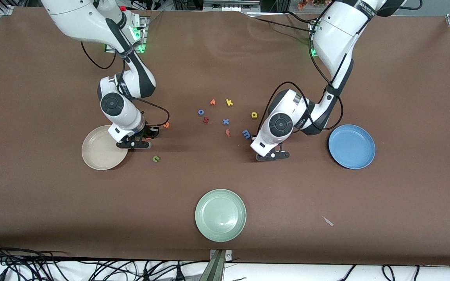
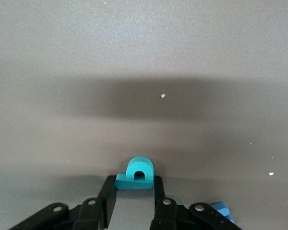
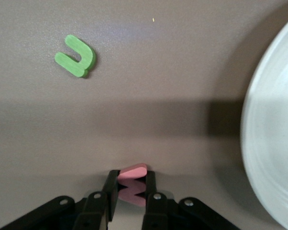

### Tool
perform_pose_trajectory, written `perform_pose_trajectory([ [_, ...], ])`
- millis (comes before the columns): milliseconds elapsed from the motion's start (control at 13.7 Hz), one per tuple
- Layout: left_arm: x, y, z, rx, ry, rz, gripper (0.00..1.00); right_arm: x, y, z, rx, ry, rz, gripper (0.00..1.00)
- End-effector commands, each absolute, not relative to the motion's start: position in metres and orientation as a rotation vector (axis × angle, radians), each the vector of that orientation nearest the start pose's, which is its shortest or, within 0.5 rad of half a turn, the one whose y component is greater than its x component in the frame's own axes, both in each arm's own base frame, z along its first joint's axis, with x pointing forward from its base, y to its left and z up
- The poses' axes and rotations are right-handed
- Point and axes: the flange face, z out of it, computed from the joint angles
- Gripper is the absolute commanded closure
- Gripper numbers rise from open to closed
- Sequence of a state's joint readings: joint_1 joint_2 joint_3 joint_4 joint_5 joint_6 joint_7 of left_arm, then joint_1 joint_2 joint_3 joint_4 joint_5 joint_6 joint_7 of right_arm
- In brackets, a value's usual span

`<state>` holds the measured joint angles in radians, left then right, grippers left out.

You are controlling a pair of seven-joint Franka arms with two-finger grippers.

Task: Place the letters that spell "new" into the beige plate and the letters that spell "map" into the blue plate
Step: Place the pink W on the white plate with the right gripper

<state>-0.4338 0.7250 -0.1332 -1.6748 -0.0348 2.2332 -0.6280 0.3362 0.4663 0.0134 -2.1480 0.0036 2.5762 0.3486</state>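
My left gripper (image 1: 272,155) (image 2: 134,184) is down at the table between the letter cluster and the blue plate (image 1: 352,146), shut on the teal stemmed letter (image 2: 135,175). The blue m (image 1: 246,134) (image 2: 222,211) lies just beside it, and the yellow letter with a hole (image 1: 254,114) lies farther from the camera. My right gripper (image 1: 134,143) (image 3: 132,184) is low beside the beige plate (image 1: 99,153) (image 3: 268,143), shut on the pinkish-red w (image 3: 133,172). The green n (image 1: 156,158) (image 3: 76,56) lies nearer the camera, the orange e (image 1: 166,125) farther.
Loose letters lie mid-table: an orange v (image 1: 212,102), a yellow k (image 1: 229,102), a blue o (image 1: 200,112), a dark red h (image 1: 206,120), a blue x (image 1: 225,121) and a red f (image 1: 228,133). A pale green plate (image 1: 220,214) sits near the front edge.
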Motion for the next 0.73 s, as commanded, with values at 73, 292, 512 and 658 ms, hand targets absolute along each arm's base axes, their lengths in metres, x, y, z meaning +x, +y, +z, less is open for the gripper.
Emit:
perform_pose_trajectory([
  [73,0.569,-0.342,0.163,-3.128,-0.175,0.313,0.68,0.536,0.193,0.204,-3.143,0.001,0.068,1.00],
  [292,0.573,-0.341,0.169,-3.132,-0.187,0.303,0.70,0.563,0.175,0.255,-3.173,-0.037,0.192,1.00],
  [512,0.583,-0.320,0.188,-3.121,-0.138,0.363,0.72,0.585,0.125,0.281,-3.182,-0.186,0.237,1.00],
  [658,0.587,-0.306,0.205,-3.117,-0.061,0.413,0.72,0.590,0.091,0.282,-3.182,-0.280,0.225,1.00],
])
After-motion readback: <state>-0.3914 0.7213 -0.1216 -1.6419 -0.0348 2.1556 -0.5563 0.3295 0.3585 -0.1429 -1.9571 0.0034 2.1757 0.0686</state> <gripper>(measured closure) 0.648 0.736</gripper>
